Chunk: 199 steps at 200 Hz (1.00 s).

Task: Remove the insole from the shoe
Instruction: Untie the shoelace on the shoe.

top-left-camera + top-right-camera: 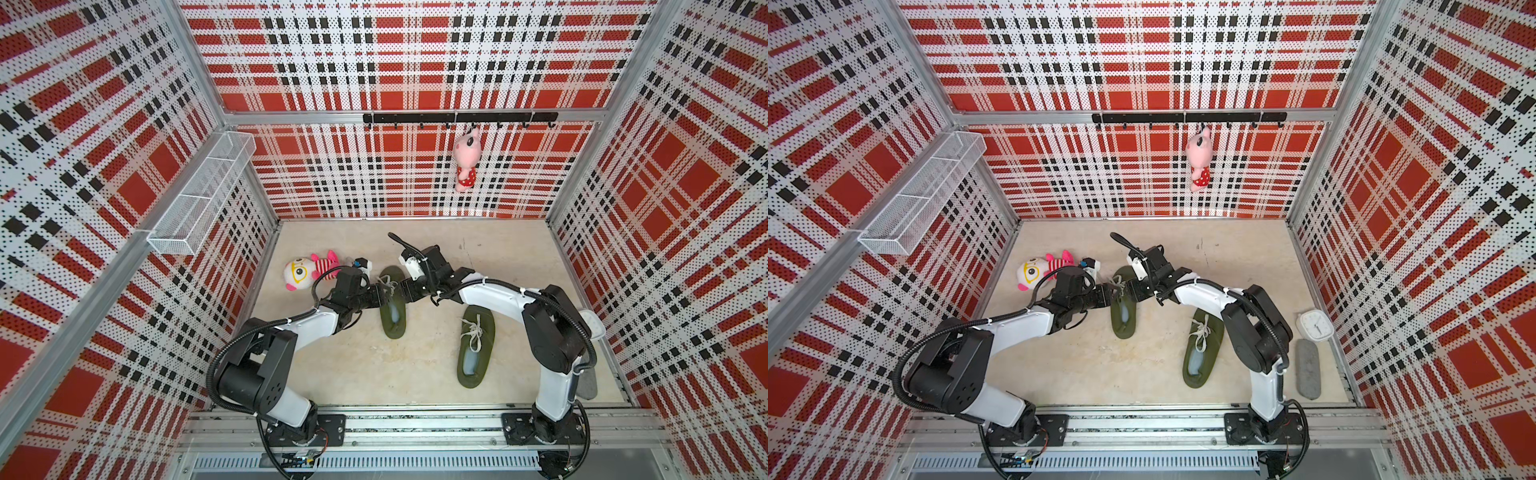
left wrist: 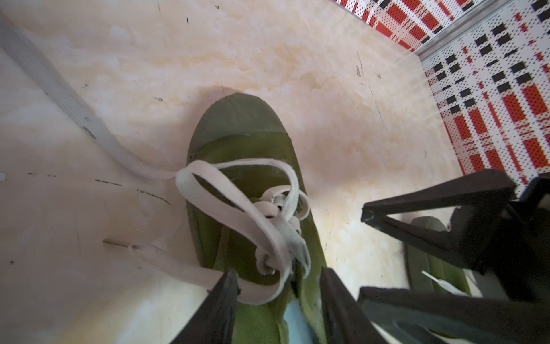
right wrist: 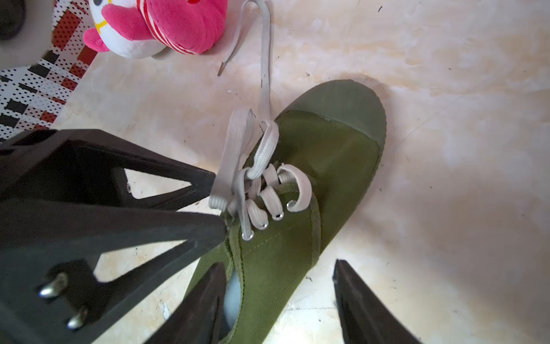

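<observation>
An olive green shoe [image 1: 392, 326] with white laces lies left of centre on the floor, with its toe toward the back wall. A pale blue insole [image 1: 394, 311] shows in its mouth. My left gripper [image 1: 385, 291] comes in from the left. In the left wrist view the left gripper [image 2: 276, 280] has its fingers [image 2: 223, 297] apart over the shoe [image 2: 238, 134] by the laces, with the insole [image 2: 293, 321] between them. My right gripper [image 3: 278, 263] is open. Both its fingers are clear of the shoe.
A second green shoe [image 1: 476, 345] lies to the right. A pink-and-white plush toy [image 1: 307, 270] sits by the left wall. Along the right wall are a white clock [image 1: 1314, 325] and a grey oblong pad [image 1: 1307, 368]. A pink toy [image 1: 467, 160] hangs from the hook rail.
</observation>
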Each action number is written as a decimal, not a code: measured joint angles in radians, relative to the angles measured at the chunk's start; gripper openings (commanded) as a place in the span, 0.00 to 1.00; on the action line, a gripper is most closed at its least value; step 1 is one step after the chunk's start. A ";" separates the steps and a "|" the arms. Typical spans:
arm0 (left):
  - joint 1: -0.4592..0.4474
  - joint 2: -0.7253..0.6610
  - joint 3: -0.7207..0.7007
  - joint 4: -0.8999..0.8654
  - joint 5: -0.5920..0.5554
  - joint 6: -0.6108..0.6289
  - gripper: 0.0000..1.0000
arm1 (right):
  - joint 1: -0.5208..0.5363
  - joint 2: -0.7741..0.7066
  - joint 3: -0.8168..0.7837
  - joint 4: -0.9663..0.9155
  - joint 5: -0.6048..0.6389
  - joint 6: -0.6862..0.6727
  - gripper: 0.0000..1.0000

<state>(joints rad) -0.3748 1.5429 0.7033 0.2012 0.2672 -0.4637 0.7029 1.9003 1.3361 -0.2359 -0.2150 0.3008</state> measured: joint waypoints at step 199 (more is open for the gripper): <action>0.124 -0.161 -0.035 -0.050 -0.061 0.007 0.00 | 0.042 0.082 0.171 0.017 0.006 -0.047 0.39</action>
<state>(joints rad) -0.2512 1.3815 0.6685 0.1513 0.2066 -0.4564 0.7444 1.9823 1.5074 -0.2188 -0.2085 0.2539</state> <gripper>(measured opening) 0.044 0.406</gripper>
